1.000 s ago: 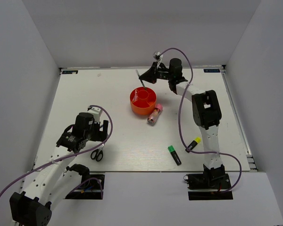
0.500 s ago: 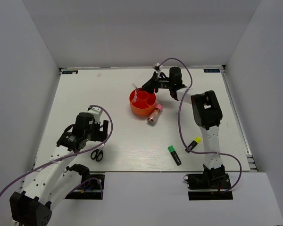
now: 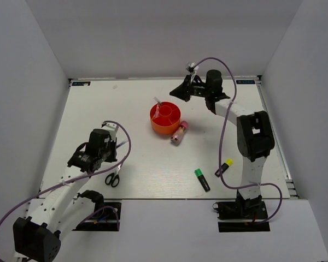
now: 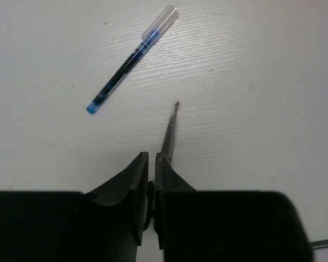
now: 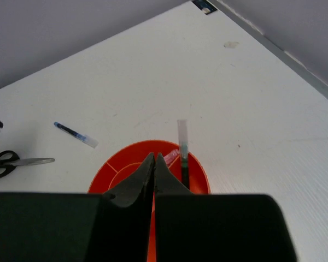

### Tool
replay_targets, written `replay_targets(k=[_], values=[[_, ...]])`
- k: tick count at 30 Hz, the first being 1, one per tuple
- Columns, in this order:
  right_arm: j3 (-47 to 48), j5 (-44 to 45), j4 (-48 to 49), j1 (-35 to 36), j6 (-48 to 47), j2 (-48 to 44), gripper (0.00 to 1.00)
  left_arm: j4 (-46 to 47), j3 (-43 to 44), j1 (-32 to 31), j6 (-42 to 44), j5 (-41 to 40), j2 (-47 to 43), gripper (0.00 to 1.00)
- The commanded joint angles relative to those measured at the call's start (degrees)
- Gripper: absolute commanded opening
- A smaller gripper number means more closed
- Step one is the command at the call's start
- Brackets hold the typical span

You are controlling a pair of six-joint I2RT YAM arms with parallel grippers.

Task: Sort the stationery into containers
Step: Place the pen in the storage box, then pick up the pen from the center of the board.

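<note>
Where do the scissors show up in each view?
Top external: scissors at lower left.
Left wrist: only their blade tip, at centre.
Right wrist: scissors at the left edge, mid-height.
Landmark: pen, beside them in both wrist views; unclear from above.

Right gripper [image 5: 154,158]: I see it has pulled back from the tub [image 3: 164,127], up and to the right; jaws now closed and empty.
Pen [image 3: 158,102]: released; now stands leaning in the tub.
Left gripper [image 4: 151,159]: was wide open; jaws now nearly closed above the scissors [image 4: 170,131], holding nothing.
</note>
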Motion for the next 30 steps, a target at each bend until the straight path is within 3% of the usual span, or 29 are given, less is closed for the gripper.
replay_targets(k=[1,2,3,4,5,6,9,10,12,13,14,15,21,30], values=[[1.9,7.5,-11.7,-0.6,-0.5,-7.3,0.0,1.3,1.6,2.1,-1.5,-1.1,3.0,0.18],[3.3,10.1,-28.3,-0.6,-5.0,-8.8,0.0,1.0,2.7,2.7,-1.7,-0.8,3.9,0.03],[4.2,9.1,-33.8,-0.6,-7.1,-9.8,0.0,0.1,4.7,3.7,-2.3,-0.7,7.6,0.03],[4.7,6.1,-40.1,-1.1,-8.4,-10.3,0.14,-0.6,6.8,4.3,-2.0,-0.7,8.8,0.04],[2.9,5.3,-43.2,-1.3,-8.5,-11.9,0.43,-0.9,8.0,4.4,-1.4,-0.7,11.8,0.31],[1.4,3.4,-44.0,-1.5,-8.5,-14.5,0.9,-1.4,10.3,4.4,1.4,-0.7,15.0,0.54],[-12.8,-0.8,-44.7,-2.7,-16.4,-24.0,0.9,-1.8,15.2,4.5,6.8,0.5,22.5,0.7],[-14.5,-0.8,-45.6,-2.9,-20.2,-25.7,0.9,0.2,15.5,4.4,9.3,0.5,25.0,0.7],[-17.6,0.0,-53.3,-3.1,-27.0,-31.6,0.81,3.3,15.7,4.5,12.8,2.5,27.2,0.71],[-17.5,-1.0,-56.1,-3.6,-28.5,-32.4,0.53,4.4,16.0,4.8,13.4,3.8,30.4,0.69],[-17.5,-1.4,-58.4,-3.8,-29.8,-34.0,0.17,4.8,16.6,4.7,13.9,4.3,31.5,0.69],[-17.9,-1.3,-64.6,-4.0,-32.4,-35.7,0.0,5.2,17.4,4.8,15.6,6.5,34.7,0.66],[-27.3,3.1,-62.5,-4.9,-32.5,-46.7,0.0,5.6,21.7,4.9,17.8,8.1,42.6,0.61],[-30.5,2.9,-59.8,-6.5,-30.1,-48.3,0.0,4.7,26.1,5.0,19.2,8.0,48.7,0.54]])
